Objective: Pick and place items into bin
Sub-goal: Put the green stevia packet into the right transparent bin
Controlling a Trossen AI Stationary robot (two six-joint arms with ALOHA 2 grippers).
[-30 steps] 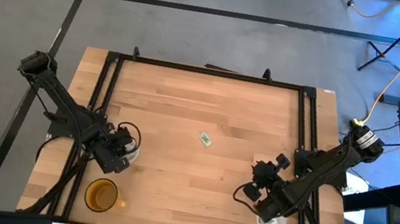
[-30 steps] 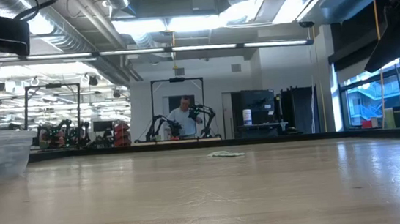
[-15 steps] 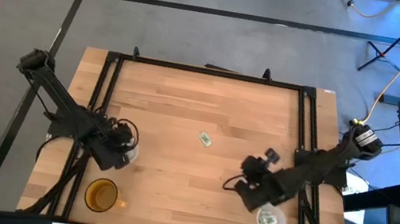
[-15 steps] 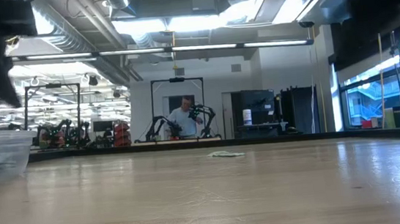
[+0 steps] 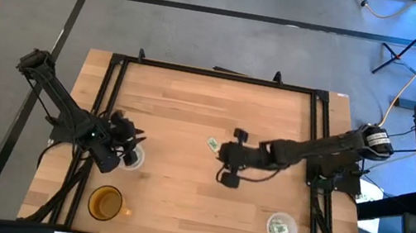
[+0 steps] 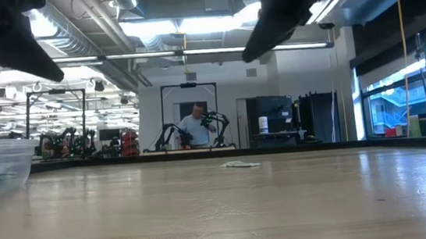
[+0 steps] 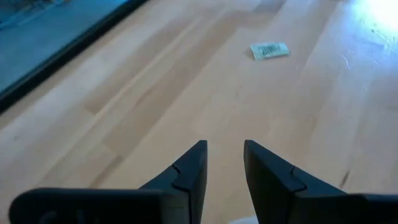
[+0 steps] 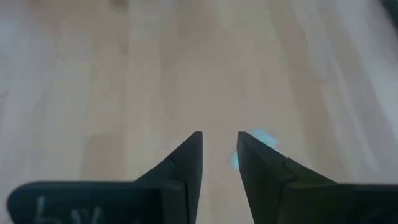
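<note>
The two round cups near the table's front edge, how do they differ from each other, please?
The amber cup is orange-brown and see-through, while the clear cup is colourless. The amber cup stands at the front left, near the left gripper; the clear cup stands at the front right, away from the right gripper, which reaches toward the lone packet mid-table. Pale green shows inside the clear cup; the amber cup shows none. Both are round, upright and open-topped.

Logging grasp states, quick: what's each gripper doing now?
Left gripper: open, empty, over the other clear cup, behind the amber one.
Right gripper: open, empty, beside the packet.
</note>
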